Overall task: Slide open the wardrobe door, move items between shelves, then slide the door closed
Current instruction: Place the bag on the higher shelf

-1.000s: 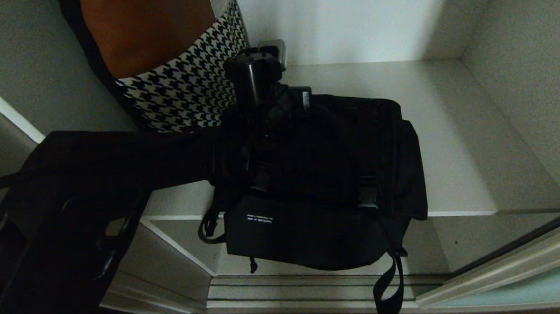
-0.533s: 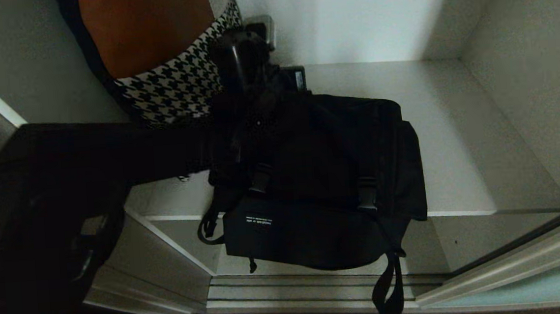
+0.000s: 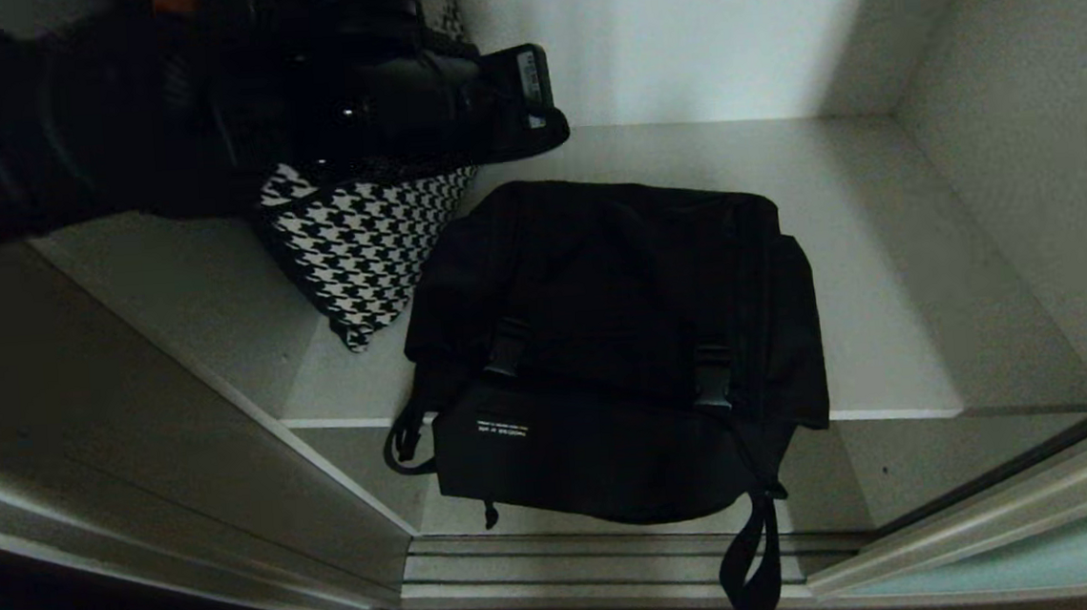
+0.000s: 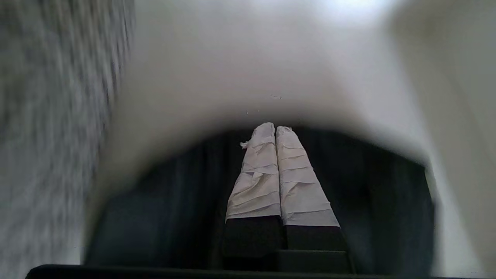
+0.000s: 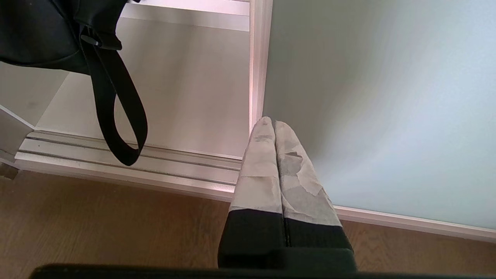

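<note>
A black bag (image 3: 618,348) lies flat on the white-grey shelf (image 3: 884,252), buckle end overhanging its front edge, strap (image 5: 116,104) dangling as the head and right wrist views show, both the left gripper (image 4: 276,130) and right gripper (image 5: 269,122) pressed together, empty.

The left arm (image 3: 157,112) is cut off by the head view's top and left edges, and the upper part of the houndstooth item (image 3: 362,246) is hidden behind it. In the left wrist view the black bag (image 4: 155,217) and shelf (image 4: 252,77) are smeared by blur, as is a grey mottled surface (image 4: 50,135) that cannot be identified. In the right wrist view the bag is cropped, with only its strap (image 5: 116,112) fully seen; the sliding wardrobe door (image 5: 379,108) is cut off too
</note>
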